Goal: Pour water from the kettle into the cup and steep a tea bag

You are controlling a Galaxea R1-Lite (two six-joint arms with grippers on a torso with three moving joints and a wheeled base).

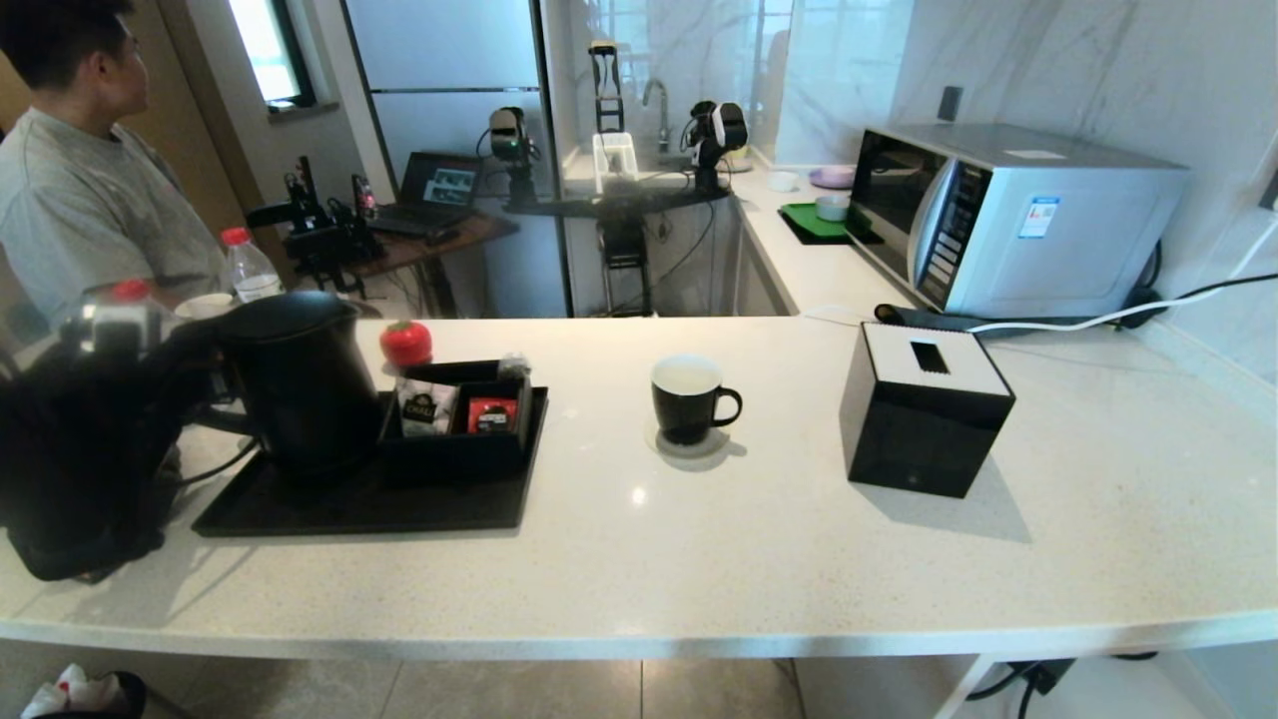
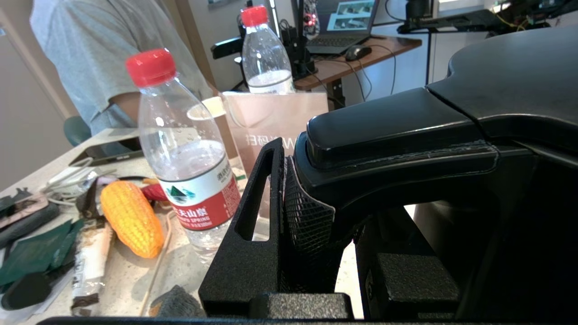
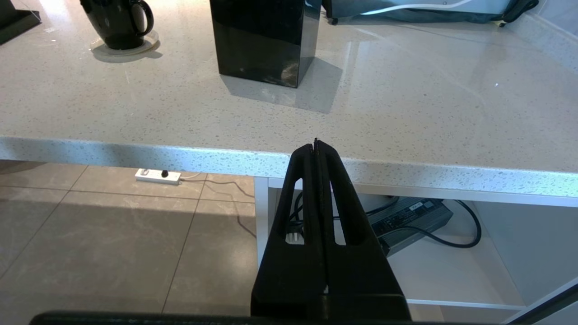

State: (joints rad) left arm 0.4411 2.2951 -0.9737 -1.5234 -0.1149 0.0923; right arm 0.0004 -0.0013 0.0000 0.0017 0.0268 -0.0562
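Note:
The matte black kettle (image 1: 300,379) stands on a black tray (image 1: 369,509) at the left of the counter. My left gripper (image 1: 205,399) reaches in from the left and is shut on the kettle's loop handle (image 2: 397,131); its mesh pad (image 2: 307,212) is pressed and bent against the handle. The black cup (image 1: 687,399), white inside, stands alone mid-counter with its handle to the right; it also shows in the right wrist view (image 3: 118,22). A wrapped tea bag is in view. My right gripper (image 3: 316,145) hangs shut and empty below the counter's front edge.
A black box (image 1: 459,424) with wrapped sachets sits on the tray beside the kettle, a red tomato-shaped thing (image 1: 405,343) behind it. A black tissue box (image 1: 924,409) stands right of the cup, a microwave (image 1: 1008,215) behind. Red-capped bottles (image 2: 185,149) and a person (image 1: 70,170) are left.

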